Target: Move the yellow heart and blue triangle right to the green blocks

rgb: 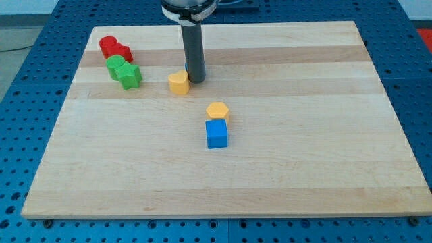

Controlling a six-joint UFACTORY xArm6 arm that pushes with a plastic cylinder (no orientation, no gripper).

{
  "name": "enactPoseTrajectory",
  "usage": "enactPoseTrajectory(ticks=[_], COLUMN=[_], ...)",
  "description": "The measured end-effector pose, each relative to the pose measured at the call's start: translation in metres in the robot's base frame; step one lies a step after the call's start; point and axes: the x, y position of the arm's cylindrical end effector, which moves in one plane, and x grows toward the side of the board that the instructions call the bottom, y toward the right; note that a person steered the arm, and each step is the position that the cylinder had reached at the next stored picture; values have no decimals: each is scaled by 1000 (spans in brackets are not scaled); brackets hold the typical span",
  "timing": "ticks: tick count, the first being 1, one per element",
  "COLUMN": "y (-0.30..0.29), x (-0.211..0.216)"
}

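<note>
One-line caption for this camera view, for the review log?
My tip sits at the right of the yellow heart, green blocks further left.

The board [283, 169] was pale wood with lengthwise grain bands, on a blue perforated table [418, 101]. Blocks were red [115, 48], green [123, 71], yellow: a heart [179, 82] and a hexagon [218, 111], and a blue cube [217, 133]. The rod [194, 50] was dark grey.

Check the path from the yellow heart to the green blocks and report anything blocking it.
Nothing visible blocks it. My tip sits at the yellow heart on the view's right, and bare board lies between the heart and the green blocks.
</note>
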Motion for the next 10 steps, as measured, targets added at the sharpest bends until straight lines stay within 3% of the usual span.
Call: enactPoseTrajectory(ticks=[3,6,8,10], y=[0,-75,-53,8], x=[42,19,19,19])
